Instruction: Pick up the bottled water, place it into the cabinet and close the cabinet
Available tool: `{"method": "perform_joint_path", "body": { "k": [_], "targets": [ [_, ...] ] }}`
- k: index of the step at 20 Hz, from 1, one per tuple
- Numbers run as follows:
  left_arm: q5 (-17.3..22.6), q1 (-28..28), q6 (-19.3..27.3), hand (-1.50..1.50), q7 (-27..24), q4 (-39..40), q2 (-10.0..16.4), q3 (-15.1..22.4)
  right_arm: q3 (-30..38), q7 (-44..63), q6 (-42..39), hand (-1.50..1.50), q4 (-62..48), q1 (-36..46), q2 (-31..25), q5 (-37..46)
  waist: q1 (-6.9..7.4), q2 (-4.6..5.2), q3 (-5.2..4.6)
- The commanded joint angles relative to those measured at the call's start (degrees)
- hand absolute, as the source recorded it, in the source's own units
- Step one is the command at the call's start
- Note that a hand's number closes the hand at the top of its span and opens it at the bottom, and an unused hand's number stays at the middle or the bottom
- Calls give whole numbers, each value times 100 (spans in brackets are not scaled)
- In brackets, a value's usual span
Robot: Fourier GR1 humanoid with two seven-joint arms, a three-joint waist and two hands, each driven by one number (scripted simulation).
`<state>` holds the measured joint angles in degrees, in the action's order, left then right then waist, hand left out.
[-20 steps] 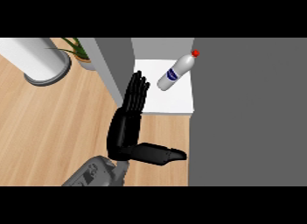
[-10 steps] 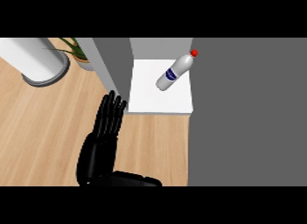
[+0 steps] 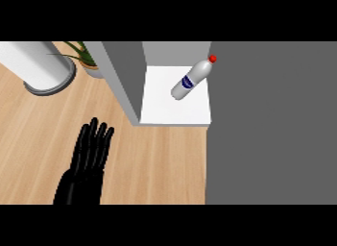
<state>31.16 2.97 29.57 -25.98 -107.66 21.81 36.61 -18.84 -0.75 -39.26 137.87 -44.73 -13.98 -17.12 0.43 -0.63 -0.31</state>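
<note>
Above the wooden floor (image 3: 29, 125) the cabinet (image 3: 174, 108) stands open, its door (image 3: 121, 81) edge-on. My left hand (image 3: 93, 149) is pulling back from it, fingers straight and holding nothing. The bottled water (image 3: 188, 81) lies tilted on the shelf inside, so I judge only the closing remains.

The robot's left hand (image 3: 84, 163) is a smooth shape of plain black all over, with a dull sheen on its upper surface. Its fingers (image 3: 93, 139) are long, slender rods with rounded tips. They are of uneven length, the middle ones the longest, and thin dark seams part each from the next. Behind the fingers the hand broadens into a flat, blocky back of the same black. Toward the wrist it grows wider and rounder, until the view's lower edge cuts it off.
</note>
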Motion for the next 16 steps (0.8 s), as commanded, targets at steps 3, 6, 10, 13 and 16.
{"method": "perform_joint_path", "body": {
  "k": [3,6,10,13,16],
  "targets": [
    [201,531,-213,-150,-230,-375,343,-381,-938,746,390,150,1241,219,166,1362,-27,-8,-8],
    [182,869,-269,-150,-348,-529,383,-233,-1403,1006,661,150,1271,629,400,1694,53,-14,-18],
    [410,928,-396,-150,-212,-637,651,-638,-2328,1352,809,150,1156,1138,699,2392,32,-17,-16],
    [505,1064,-610,-150,-352,-758,742,-758,-2697,1773,976,150,986,1620,918,2798,90,-20,-25],
    [561,1242,-764,-150,-486,-629,799,-850,-2864,2129,1151,150,671,2169,1239,2908,125,-9,-32]
  ]
}}
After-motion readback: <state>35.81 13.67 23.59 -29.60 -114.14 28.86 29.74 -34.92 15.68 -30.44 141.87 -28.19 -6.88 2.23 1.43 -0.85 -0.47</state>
